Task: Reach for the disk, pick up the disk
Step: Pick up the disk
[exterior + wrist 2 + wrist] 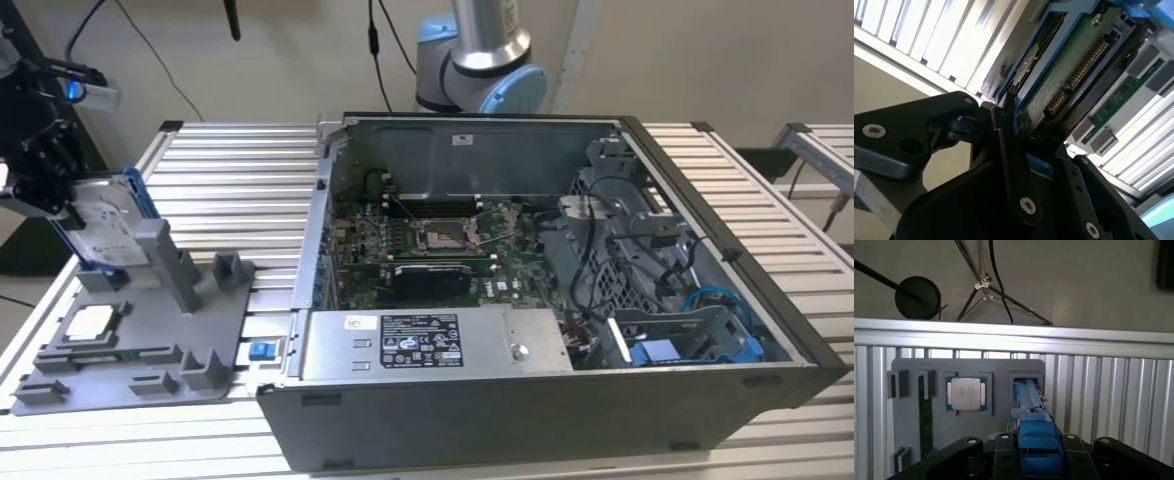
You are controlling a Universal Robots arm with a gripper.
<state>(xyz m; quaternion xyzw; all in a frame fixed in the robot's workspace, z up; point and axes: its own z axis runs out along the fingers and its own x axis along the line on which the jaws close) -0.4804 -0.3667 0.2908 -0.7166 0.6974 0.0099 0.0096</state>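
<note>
One disk [110, 225], upright on edge at the grey holder [214, 340], its thin blue-framed edge presented so that my tool [1035, 454] can close across it; I judge the tool to be pinching that edge. One square chip [966, 393], flat in the holder, near the disk.

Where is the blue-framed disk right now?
On the exterior view's left, the disk stands upright on the grey tray, in the gripper, beside the computer case.
</note>
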